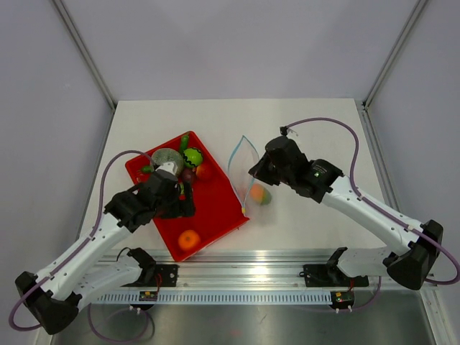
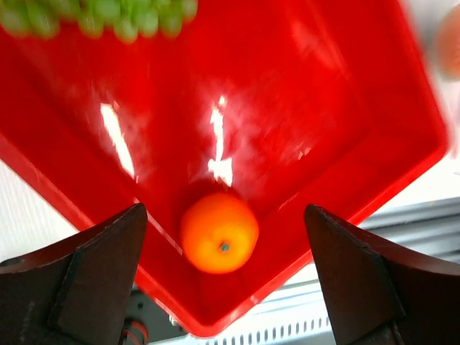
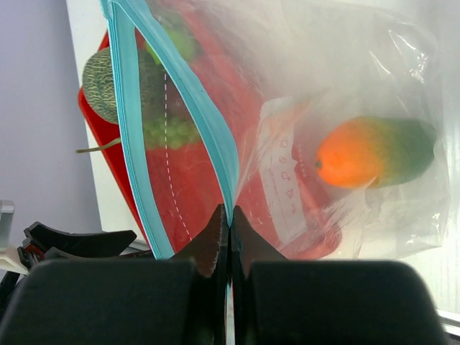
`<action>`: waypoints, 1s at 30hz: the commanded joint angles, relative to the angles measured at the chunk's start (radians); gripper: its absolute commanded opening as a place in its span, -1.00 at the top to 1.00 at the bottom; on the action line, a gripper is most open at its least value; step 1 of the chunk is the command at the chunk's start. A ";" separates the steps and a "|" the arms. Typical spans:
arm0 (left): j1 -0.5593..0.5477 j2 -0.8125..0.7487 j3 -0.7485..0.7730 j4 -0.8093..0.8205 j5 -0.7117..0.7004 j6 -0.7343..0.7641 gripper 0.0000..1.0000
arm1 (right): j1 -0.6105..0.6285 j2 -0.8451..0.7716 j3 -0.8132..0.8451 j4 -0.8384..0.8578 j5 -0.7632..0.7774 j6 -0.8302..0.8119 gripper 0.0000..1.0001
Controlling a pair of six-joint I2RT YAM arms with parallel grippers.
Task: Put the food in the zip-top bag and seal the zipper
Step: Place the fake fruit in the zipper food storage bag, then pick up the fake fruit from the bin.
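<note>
Right gripper (image 3: 230,223) pinches the zipper (image 3: 208,122), holding the zip-top bag (image 3: 374,86) open — mango (image 3: 374,154) already inside. Left gripper (image 2: 224,215) hovers spread over the orange (image 2: 219,231) on the red tray (image 2: 323,108) — next, probably descend and close on it.

Grape bunch (image 2: 93,18): blurring into green beads and running off the top edge of the left wrist view. Red tray (image 2: 323,108): sides spilling past that frame. Orange smear (image 2: 449,43) at its right edge: reading too blurred to name. Melon (image 3: 97,83): hiding partly behind the zipper (image 3: 126,108). Zip-top bag (image 3: 374,65): top being cropped.
</note>
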 commanded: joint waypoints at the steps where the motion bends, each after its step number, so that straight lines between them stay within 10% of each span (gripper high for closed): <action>1: -0.037 0.031 -0.016 -0.069 0.045 -0.054 -0.91 | 0.008 -0.029 -0.025 -0.018 0.045 -0.007 1.00; 30: -0.132 0.416 -0.102 -0.006 0.076 -0.195 -0.77 | 0.008 -0.029 -0.025 -0.010 0.031 -0.024 1.00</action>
